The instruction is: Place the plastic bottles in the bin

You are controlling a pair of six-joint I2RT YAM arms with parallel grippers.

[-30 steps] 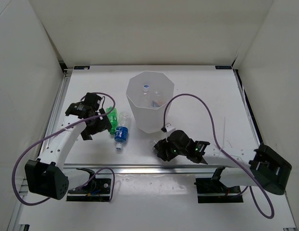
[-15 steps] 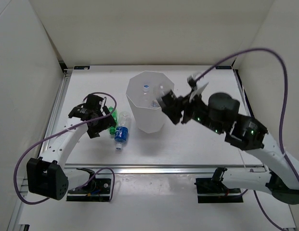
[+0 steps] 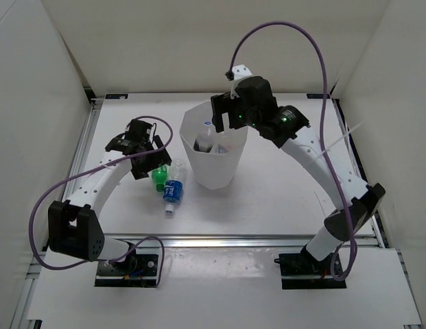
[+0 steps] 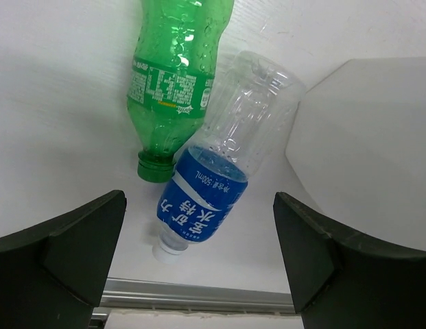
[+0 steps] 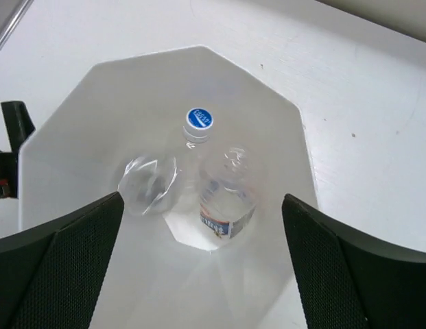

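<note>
The blue-labelled bottle (image 4: 223, 154) reads "500mL" beside white Chinese characters, possibly 宝矿力

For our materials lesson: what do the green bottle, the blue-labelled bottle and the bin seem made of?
Green bottle: probably glossy tinted plastic; highlights on its walls.
Blue-labelled bottle: clear thin plastic; table shows through.
Bin: likely translucent matte plastic; milky walls pass light.

Top external: fixed, high behind arm bases (image 3: 127, 267), looks down, far, whole table (image 3: 281, 199).
Left wrist: close, looks down between own fingers (image 4: 62, 267); green bottle (image 4: 175, 75), blue-labelled bottle (image 4: 209, 195) between them, bin (image 4: 363, 137) past one finger.
Right wrist: close, looks straight into bin between fingers (image 5: 350, 267).
Shared: bin in all three views.
</note>
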